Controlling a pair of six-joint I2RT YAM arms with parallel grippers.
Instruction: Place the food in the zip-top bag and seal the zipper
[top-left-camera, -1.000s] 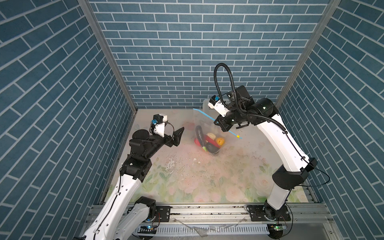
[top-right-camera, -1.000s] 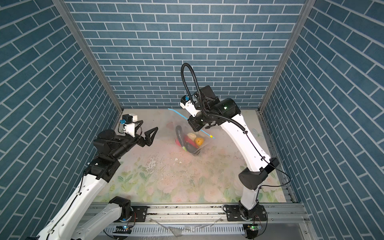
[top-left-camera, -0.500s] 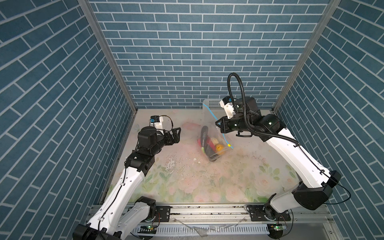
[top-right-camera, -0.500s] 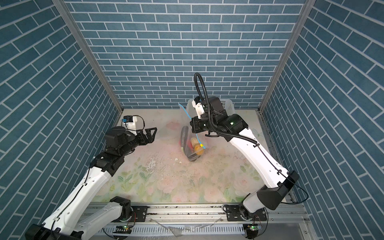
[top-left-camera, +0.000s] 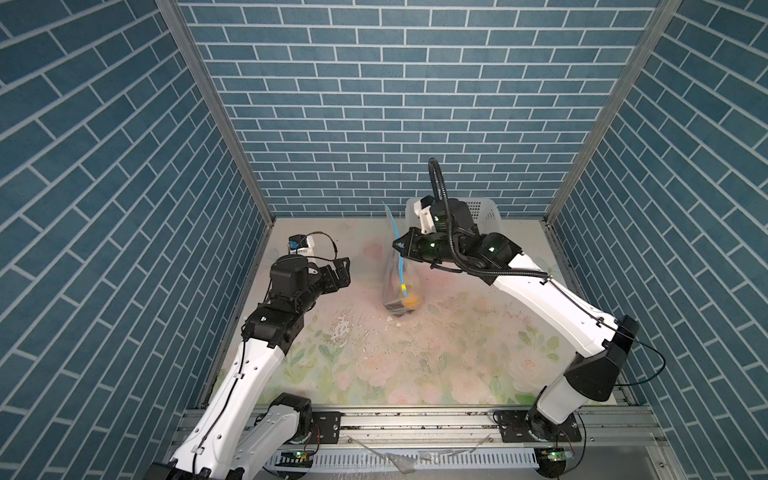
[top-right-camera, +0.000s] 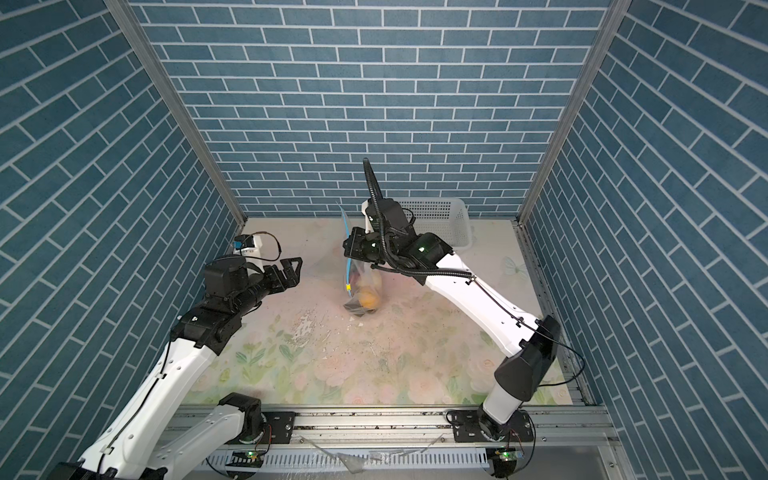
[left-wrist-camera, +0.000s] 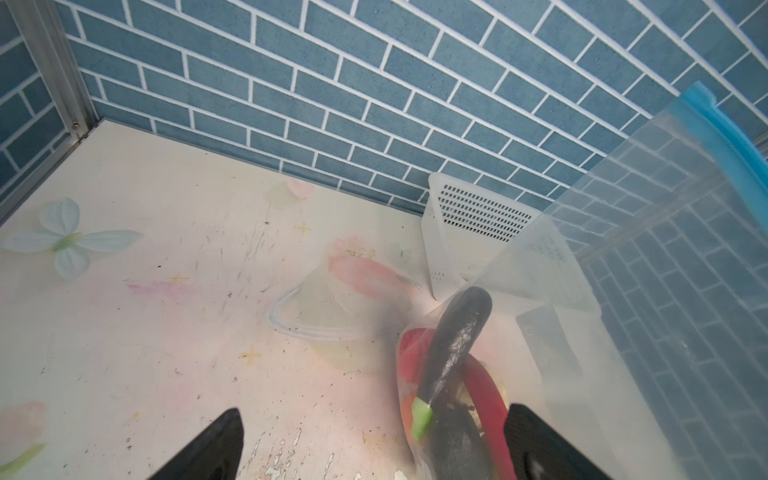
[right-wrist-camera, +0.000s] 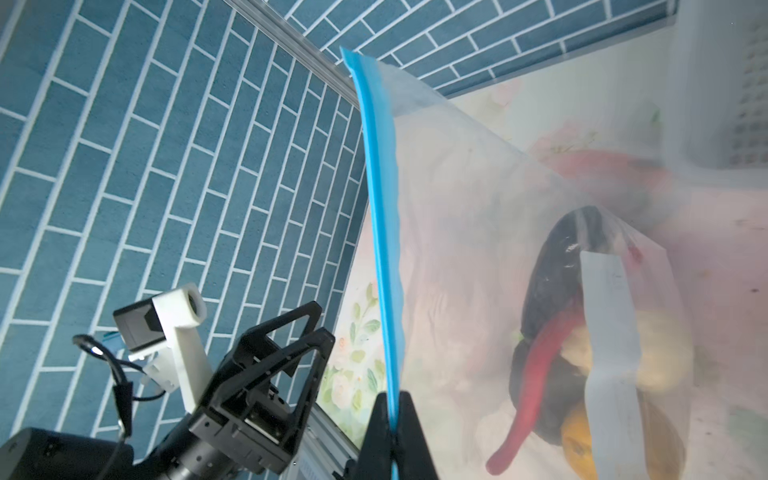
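While the right gripper (right-wrist-camera: 392, 413) clamped the bag's (right-wrist-camera: 478, 249) zipper (right-wrist-camera: 380, 208), food (right-wrist-camera: 548, 332) inside, the left gripper (top-left-camera: 341, 272) hung wide open; the bag already looked sealed.

A: Bright, even light from overhead; only faint, soft shadows on the table (top-left-camera: 457, 353) in both top views.

B: Glare?

A: None harsh. The zip-top bag (right-wrist-camera: 478, 249) is milky and hazes the food (right-wrist-camera: 552, 332) inside.

B: Focus?

A: In the right wrist view the zipper (right-wrist-camera: 380, 208) is crisp; the basket (right-wrist-camera: 727, 83) at one o'clock is blurred. Side walls (top-left-camera: 104, 208) at nine and three o'clock stretch, wide-lens.
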